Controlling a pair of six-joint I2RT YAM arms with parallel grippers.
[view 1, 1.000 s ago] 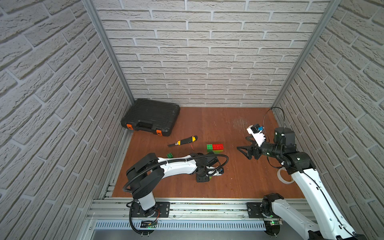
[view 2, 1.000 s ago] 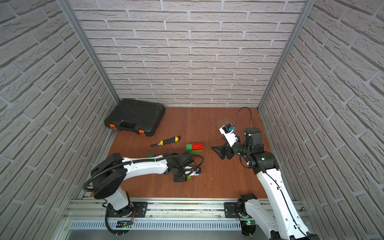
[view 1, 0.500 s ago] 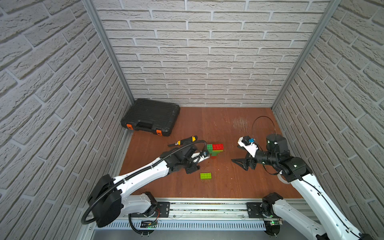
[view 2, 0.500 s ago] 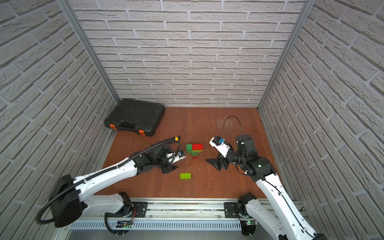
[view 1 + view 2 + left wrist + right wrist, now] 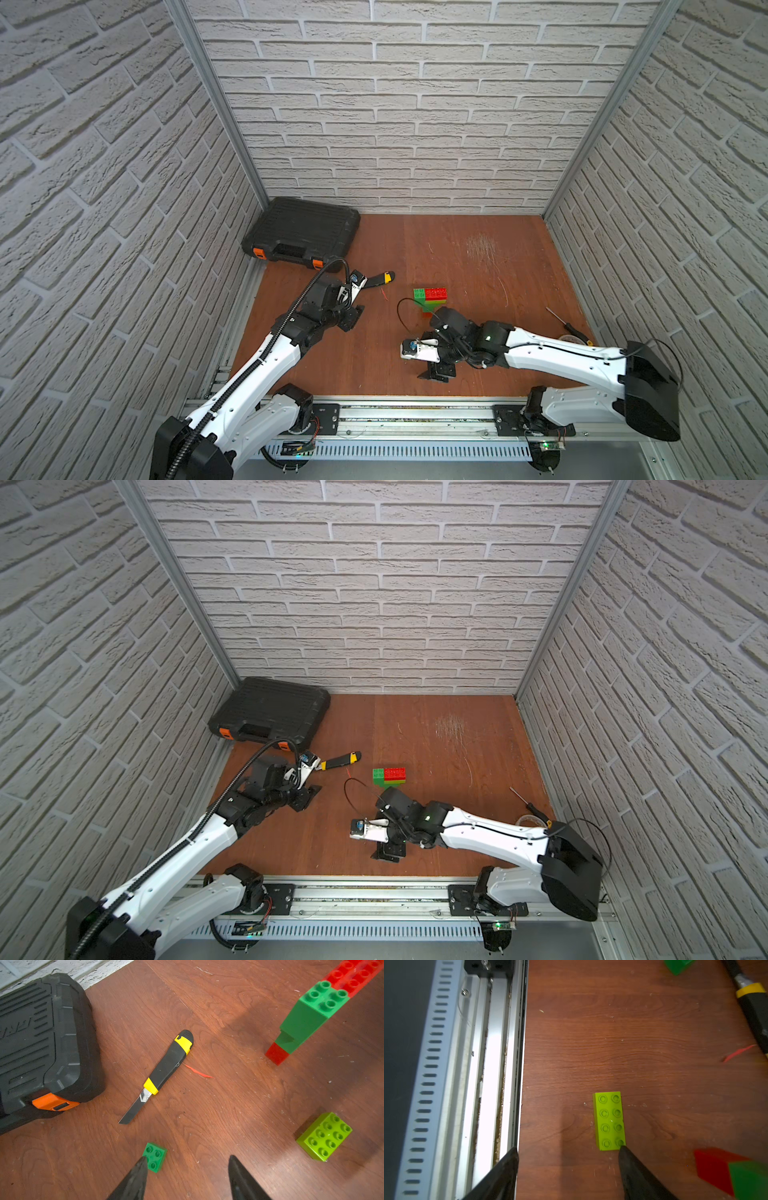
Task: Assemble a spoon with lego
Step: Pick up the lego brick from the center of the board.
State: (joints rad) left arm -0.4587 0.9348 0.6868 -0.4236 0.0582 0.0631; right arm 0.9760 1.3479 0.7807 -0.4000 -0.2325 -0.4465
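Jaws apart, nothing held: my left gripper by small green brick, my right gripper by lime brick.

Brown wooden desk, scratched toward the back. Carries a black case in the back left corner, a knife just beside it, a red scrap by the handle. Holds joined bricks near the middle, studs up; a lime brick near the front edge; a small green brick near the blade tip; a screwdriver at the right.
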